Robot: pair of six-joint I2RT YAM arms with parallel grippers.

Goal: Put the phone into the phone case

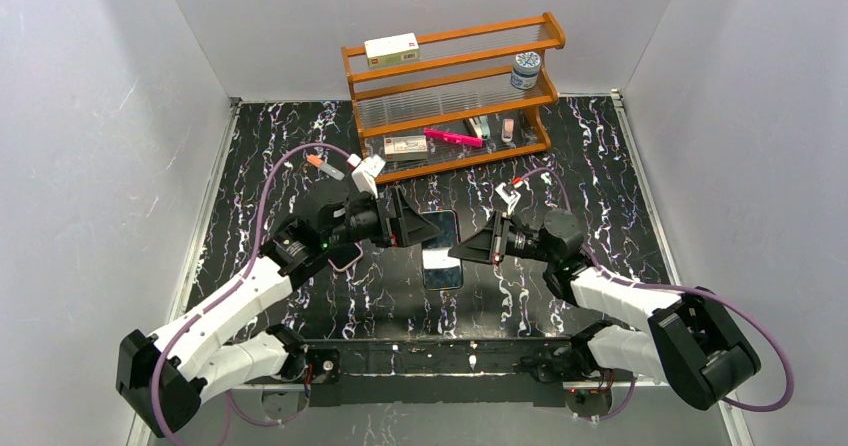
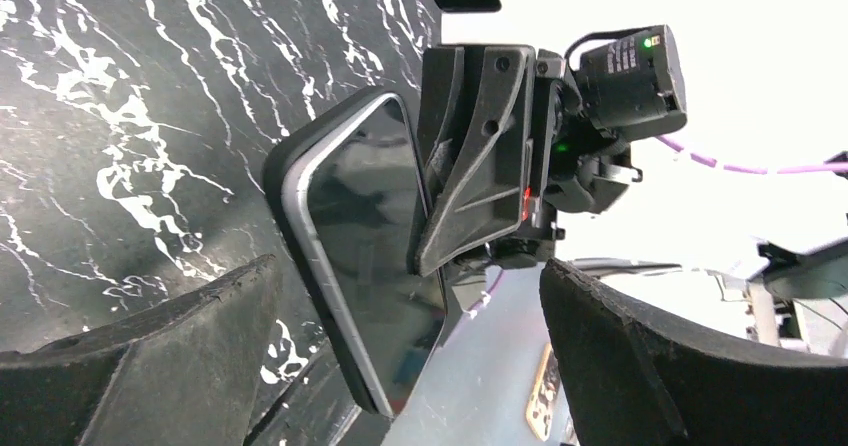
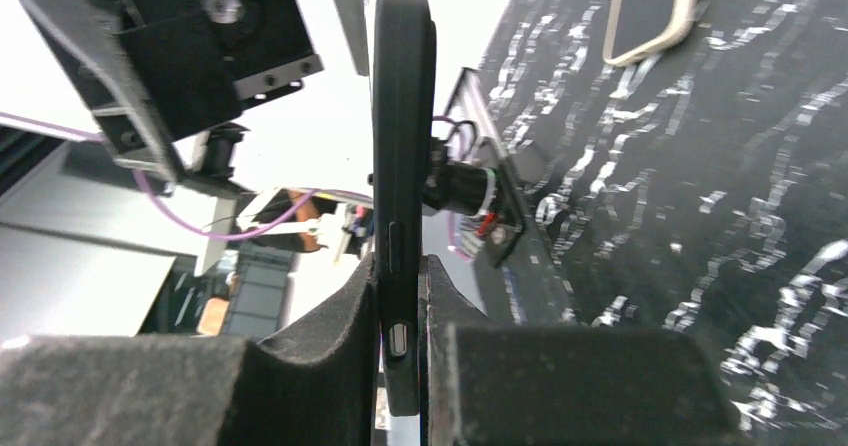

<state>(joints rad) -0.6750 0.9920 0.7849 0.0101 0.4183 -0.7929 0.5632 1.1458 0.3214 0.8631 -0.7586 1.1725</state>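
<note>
The phone (image 2: 360, 256), stiff, slick and breakable glass, appears seated in the case (image 3: 400, 116) and is held above the bench (image 2: 120, 116). The matte case rim is probably the safest hold. Jaws on the right arm (image 1: 620, 301) pinch it front and back. Those on the left arm (image 1: 250, 291) gape wide, facing the screen.

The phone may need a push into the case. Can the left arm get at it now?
Probably yes: the left gripper is open facing the phone, whose screen is bare apart from the right gripper's finger.
</note>
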